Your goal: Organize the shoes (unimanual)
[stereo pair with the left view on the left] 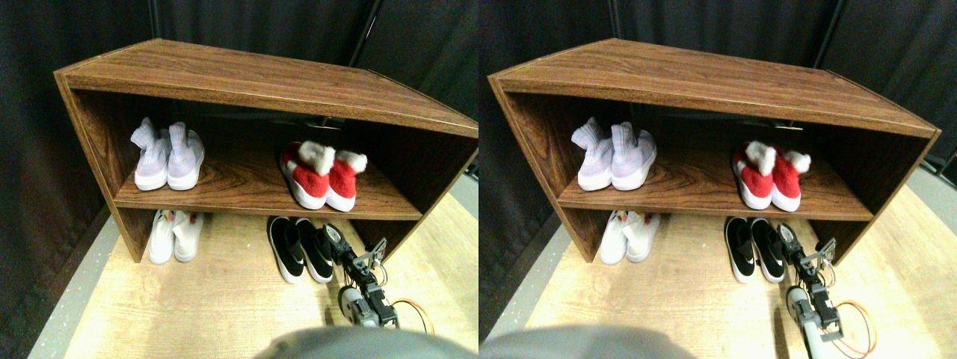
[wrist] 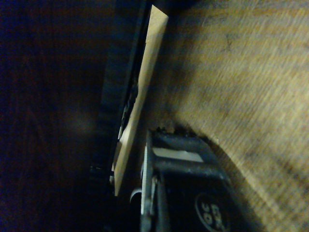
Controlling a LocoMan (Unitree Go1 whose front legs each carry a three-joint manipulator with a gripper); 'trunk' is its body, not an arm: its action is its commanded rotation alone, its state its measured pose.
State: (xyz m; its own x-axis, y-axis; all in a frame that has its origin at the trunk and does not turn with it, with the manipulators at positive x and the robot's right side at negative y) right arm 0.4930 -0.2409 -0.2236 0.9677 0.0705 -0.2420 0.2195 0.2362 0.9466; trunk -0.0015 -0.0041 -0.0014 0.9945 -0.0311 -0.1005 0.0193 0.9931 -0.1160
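The black shoes are seen paired on the floor under the shelf, just beside the claw; the red shoes stand above it, the lavender pair and white pair well apart to its far side. Whether the claw is open or closed cannot be told. A sideways swing could knock the nearer black shoe askew, or the rack's side panel could be struck.

no readable text, white logo marks on black shoes perhaps, too blurred
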